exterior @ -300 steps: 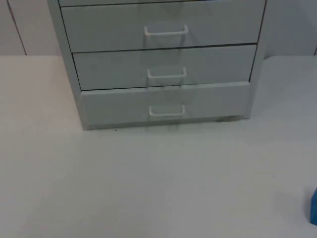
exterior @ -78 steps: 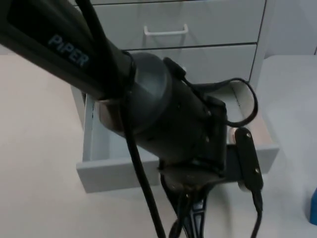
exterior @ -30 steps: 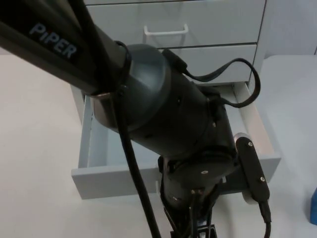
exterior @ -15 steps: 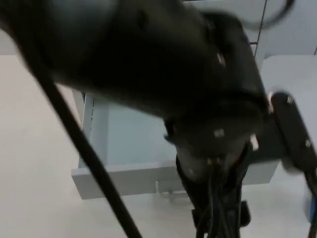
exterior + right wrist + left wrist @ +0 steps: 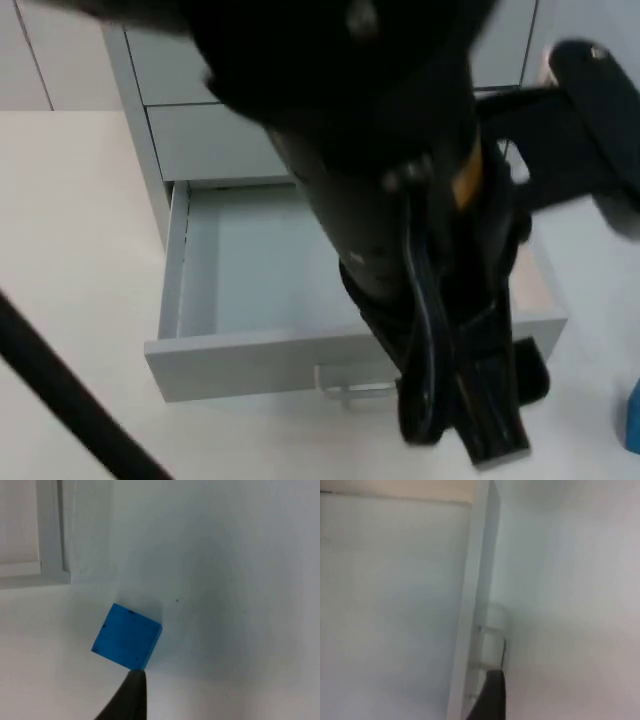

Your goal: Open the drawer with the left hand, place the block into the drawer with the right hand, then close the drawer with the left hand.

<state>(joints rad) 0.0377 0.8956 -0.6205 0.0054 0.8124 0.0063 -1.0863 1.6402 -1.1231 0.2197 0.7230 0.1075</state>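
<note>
block (image 5: 127, 637): blue, lying free on the white surface (image 5: 70, 420) near its right edge, well right of the drawer | drawer (image 5: 250, 355): bottom one of the grey cabinet (image 5: 180, 140), pulled out, handle (image 5: 350, 385) forward | left pincer (image 5: 480, 420): above the drawer front, grip cannot be told | right pincer (image 5: 131, 695): above the block, grip cannot be told | cabinet stands at the far edge.

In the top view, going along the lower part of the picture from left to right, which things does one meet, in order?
Open drawer's front panel → drawer handle → left gripper, just right of the handle → blue block at the right edge.
</note>
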